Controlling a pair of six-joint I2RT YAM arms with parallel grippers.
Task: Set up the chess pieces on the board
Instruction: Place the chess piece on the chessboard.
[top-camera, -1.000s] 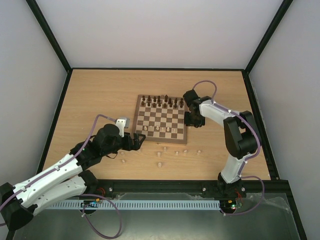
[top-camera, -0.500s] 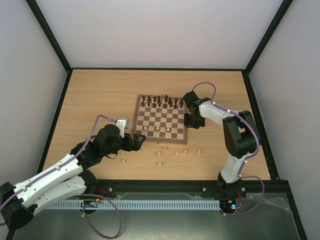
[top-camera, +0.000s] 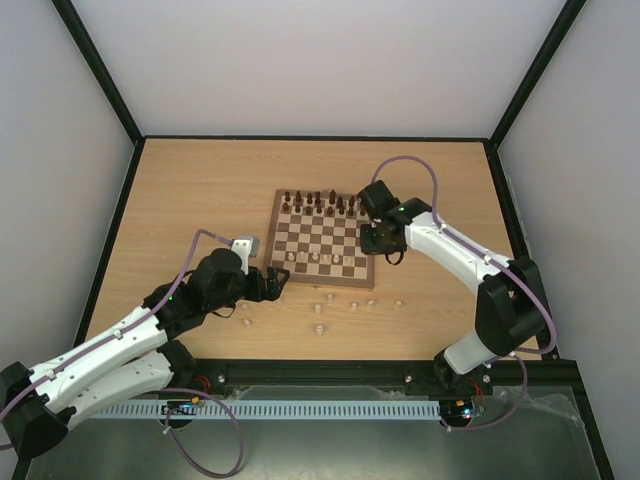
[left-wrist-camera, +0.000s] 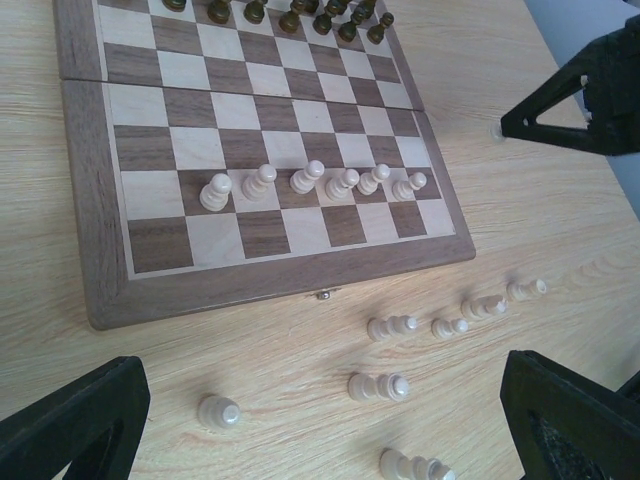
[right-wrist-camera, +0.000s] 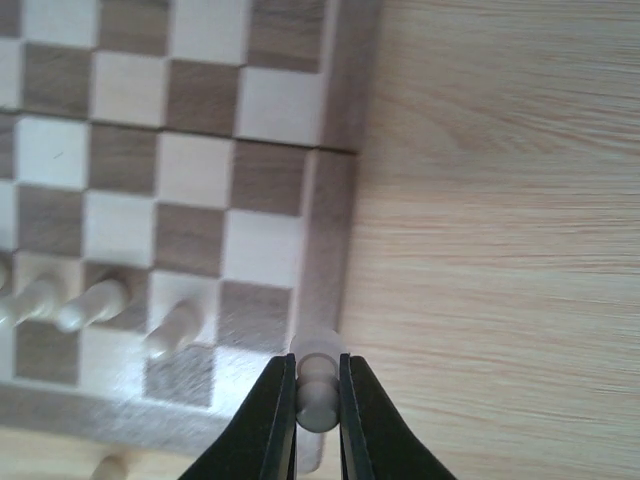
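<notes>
Chess piece (right-wrist-camera: 318, 383) between right fingers (right-wrist-camera: 272, 425)

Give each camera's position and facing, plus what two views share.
Top external: above and behind the robot, looking down at the board; both arms show.
Left wrist: low off the board's near edge, facing across it; open left gripper at bottom corners.
Right wrist: over the board's right border, looking down; right gripper shut on a pale piece.
Wrist views share the pale pawn row.
</notes>
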